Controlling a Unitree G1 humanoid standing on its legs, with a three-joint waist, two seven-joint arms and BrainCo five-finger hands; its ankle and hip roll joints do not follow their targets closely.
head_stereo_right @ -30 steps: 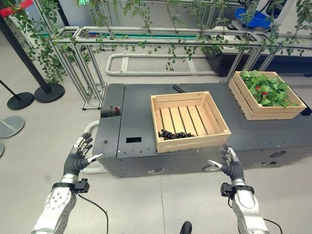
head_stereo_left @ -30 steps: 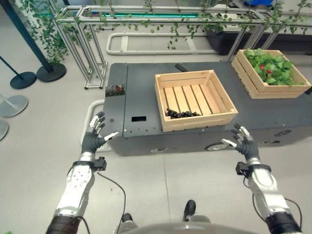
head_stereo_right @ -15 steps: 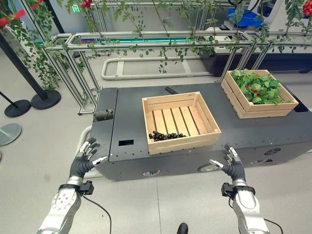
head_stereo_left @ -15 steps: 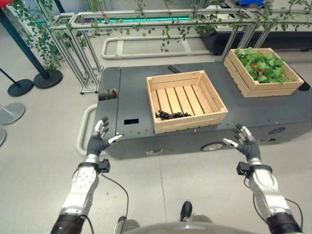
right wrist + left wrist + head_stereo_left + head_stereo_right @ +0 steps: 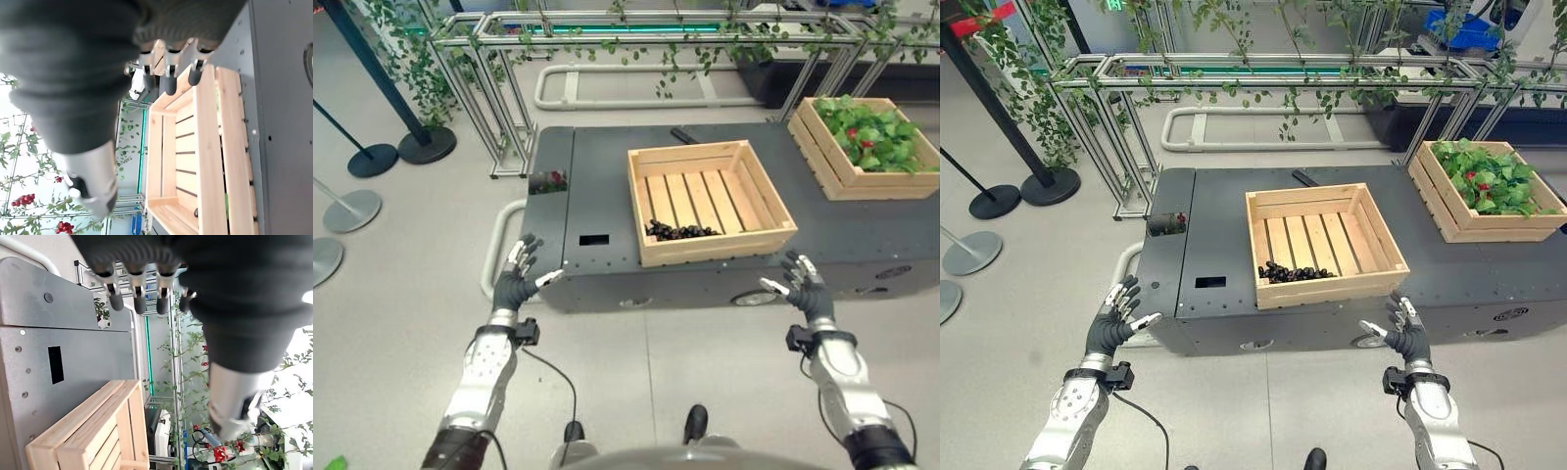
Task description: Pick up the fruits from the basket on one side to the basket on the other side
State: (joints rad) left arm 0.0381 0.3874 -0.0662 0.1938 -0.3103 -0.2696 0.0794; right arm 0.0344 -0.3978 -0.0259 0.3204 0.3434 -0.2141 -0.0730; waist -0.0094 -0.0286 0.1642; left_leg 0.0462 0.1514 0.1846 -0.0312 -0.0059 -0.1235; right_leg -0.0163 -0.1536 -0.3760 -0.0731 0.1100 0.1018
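Observation:
A slatted wooden crate (image 5: 710,201) stands in the middle of a low dark grey platform (image 5: 597,196), with a bunch of dark grapes (image 5: 680,232) lying against its near wall. A second wooden crate (image 5: 871,137), full of green leaves and a few red fruits, sits at the platform's far right. My left hand (image 5: 516,284) hovers open over the floor by the platform's left front corner. In front of the platform's near edge, below the middle crate's right corner, my right hand (image 5: 806,292) is raised and open too. Neither hand holds anything.
A small recess with red bits (image 5: 546,180) lies on the platform's left part. Metal frames with hanging vines (image 5: 636,29) run behind it. Round stanchion bases (image 5: 426,145) stand on the floor at left, and a white tube loop (image 5: 499,245) sits by the platform's left end.
The whole picture has shifted, so the camera moved. Both hands stay raised and open in front of the platform, and the crates have not moved.

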